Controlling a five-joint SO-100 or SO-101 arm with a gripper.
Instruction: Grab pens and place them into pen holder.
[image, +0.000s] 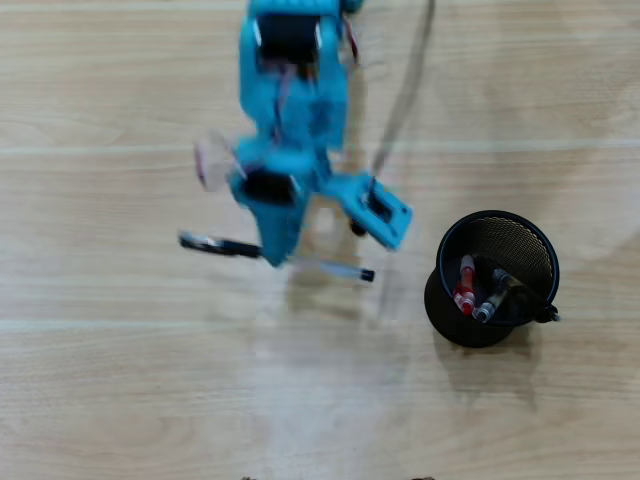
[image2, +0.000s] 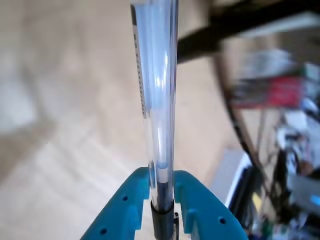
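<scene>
My blue gripper (image: 278, 252) is shut on a clear-barrelled pen (image: 340, 269) with black ends, which it holds level above the wooden table, sticking out to both sides. In the wrist view the pen (image2: 159, 100) runs straight up from between the two blue fingers (image2: 192, 200), which are clamped on its dark end; the gripper (image2: 162, 202) is at the bottom edge. The black mesh pen holder (image: 520, 240) stands upright to the right of the gripper. It holds a red pen (image: 465, 285) and a grey-black pen (image: 495, 298).
The light wooden table (image: 150, 380) fills the overhead view. A dark cable (image: 405, 90) runs down from the top edge to the arm. In the wrist view the background is blurred, with dark cables (image2: 235, 120) and clutter on the right.
</scene>
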